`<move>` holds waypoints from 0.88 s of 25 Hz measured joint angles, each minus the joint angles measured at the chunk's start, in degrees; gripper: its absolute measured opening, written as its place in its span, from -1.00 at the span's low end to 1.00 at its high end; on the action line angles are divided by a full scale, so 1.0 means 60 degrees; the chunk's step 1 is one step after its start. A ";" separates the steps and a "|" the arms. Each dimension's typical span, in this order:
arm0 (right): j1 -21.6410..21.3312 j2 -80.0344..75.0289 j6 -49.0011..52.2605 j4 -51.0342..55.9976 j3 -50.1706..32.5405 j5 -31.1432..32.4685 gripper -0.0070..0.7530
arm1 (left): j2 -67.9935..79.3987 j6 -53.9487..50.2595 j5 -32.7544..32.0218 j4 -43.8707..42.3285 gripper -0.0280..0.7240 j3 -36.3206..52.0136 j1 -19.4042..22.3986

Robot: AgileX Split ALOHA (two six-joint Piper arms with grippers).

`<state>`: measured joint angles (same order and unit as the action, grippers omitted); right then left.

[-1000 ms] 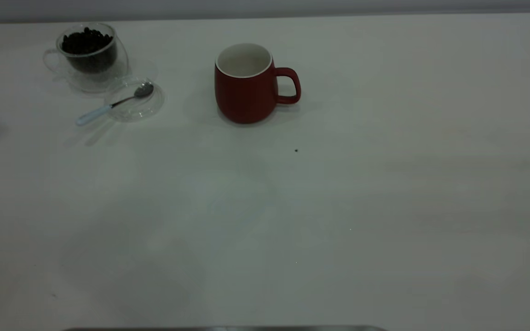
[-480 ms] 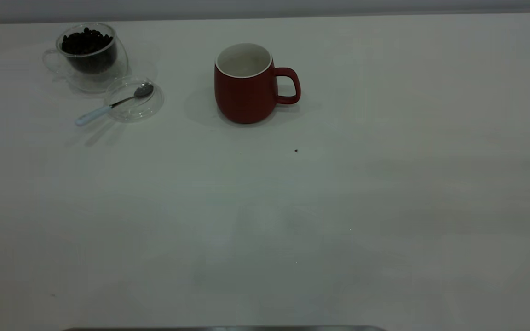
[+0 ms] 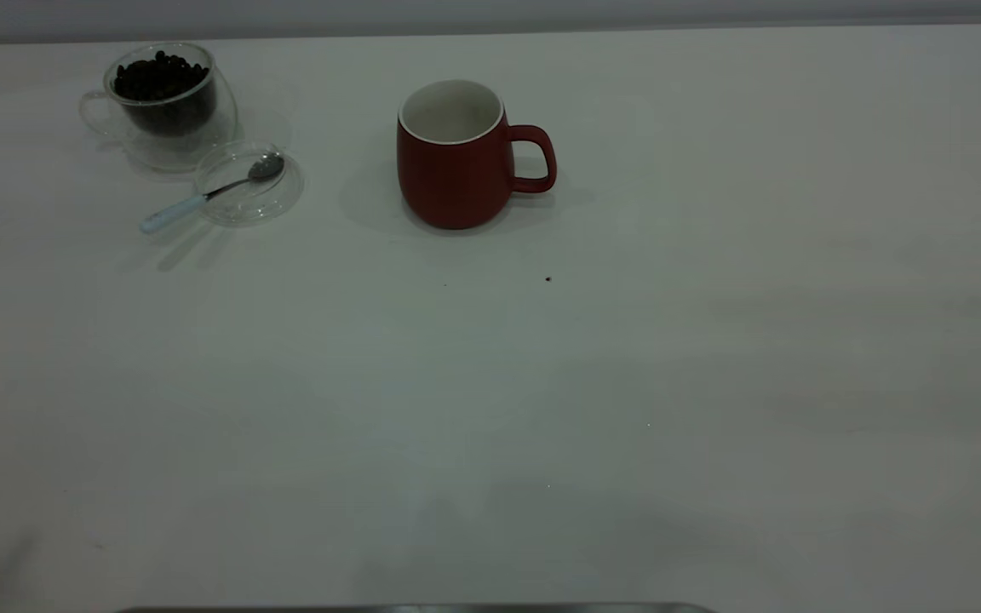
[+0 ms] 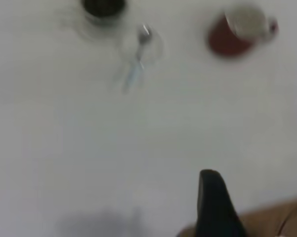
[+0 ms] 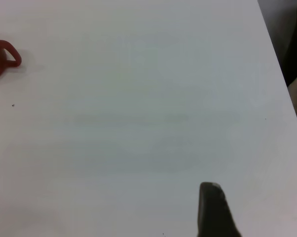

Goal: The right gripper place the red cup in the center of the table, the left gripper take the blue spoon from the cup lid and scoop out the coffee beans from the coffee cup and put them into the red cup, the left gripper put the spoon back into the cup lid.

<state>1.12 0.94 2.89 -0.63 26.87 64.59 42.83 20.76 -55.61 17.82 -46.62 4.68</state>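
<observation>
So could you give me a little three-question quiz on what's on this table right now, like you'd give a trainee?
1. True or false: the blue spoon lies with its metal bowl on the cup lid and its handle sticking out over the table.
2. Which holds the coffee beans? A) the red cup B) the coffee cup C) the cup lid
3. Fill in: seen from the exterior view, the red cup's handle points to the ____.

Key: 1 true; 2 B; 3 right. The red cup's white inside looks empty.
</observation>
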 joint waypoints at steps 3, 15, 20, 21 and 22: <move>0.0000 0.0000 0.0000 0.0000 0.0000 0.0000 0.24 | -0.0047 -0.0983 -0.0635 -0.0938 0.39 0.0039 -0.0927; 0.0000 0.0000 -0.0009 0.0000 0.0000 0.0000 0.24 | -0.3220 -0.2196 -0.1771 -0.2164 0.34 0.2619 -0.1727; 0.0000 0.0000 0.0001 0.0000 0.0000 0.0000 0.24 | -0.5113 -0.2534 -0.1565 -0.2179 0.27 0.3121 -0.1922; 0.0000 0.0000 0.0001 0.0000 0.0000 0.0000 0.24 | -0.5354 -0.2651 -0.1565 -0.2217 0.26 0.3121 -0.1922; 0.0000 0.0000 0.0001 0.0000 0.0000 0.0000 0.24 | -0.5622 -0.2791 -0.1565 -0.2275 0.24 0.3121 -0.1922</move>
<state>1.12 0.94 2.90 -0.63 26.87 64.59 9.10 4.02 -65.00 4.16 -27.90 -6.86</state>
